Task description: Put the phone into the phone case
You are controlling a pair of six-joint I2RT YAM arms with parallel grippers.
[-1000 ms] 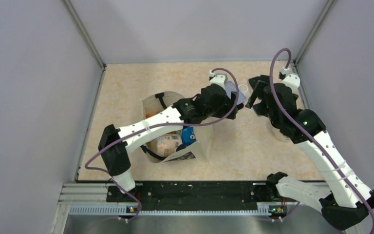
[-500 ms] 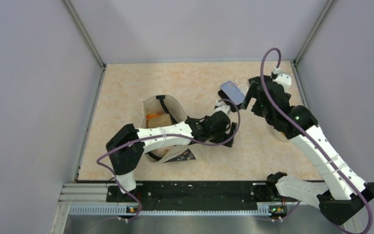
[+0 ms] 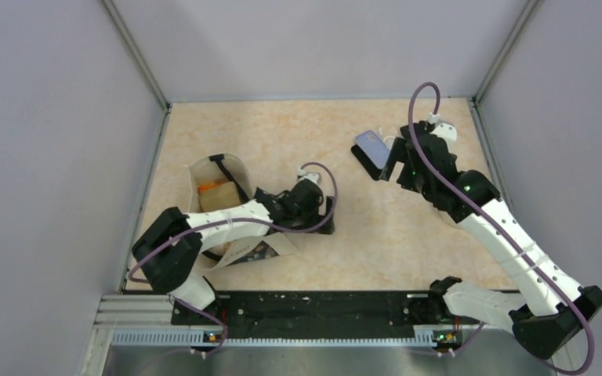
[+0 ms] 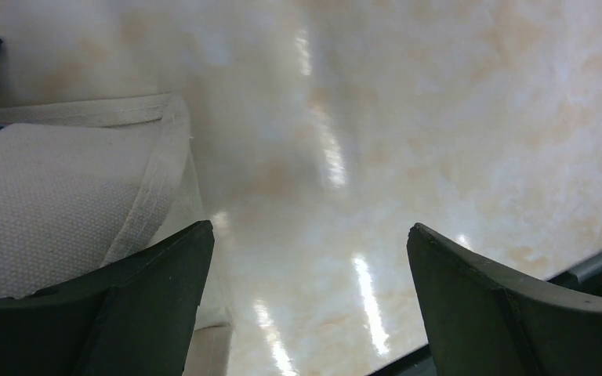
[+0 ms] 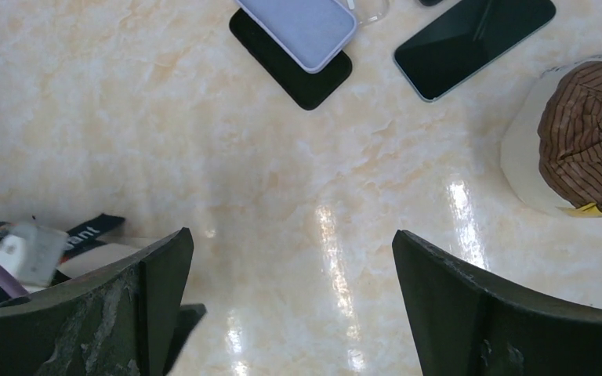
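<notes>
In the right wrist view, the dark, glass-fronted slab phone [image 5: 474, 43] lies flat on the beige marbled table [image 5: 204, 157], at about one o'clock from the right gripper [image 5: 294, 258], whose jaws stand wide and empty. The phone's long axis runs from eight to two o'clock. The lilac soft phone case [image 5: 298, 27], seemingly resting on a black flat pad [image 5: 302, 78], sits at twelve. The right arm is much nearer. The left gripper [image 4: 310, 258], likewise spread and empty, has withdrawn from the case to the cream canvas bag [image 4: 55, 188].

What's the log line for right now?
left pincer open, empty | right pincer open, empty | phone lying apart from lilac case
</notes>
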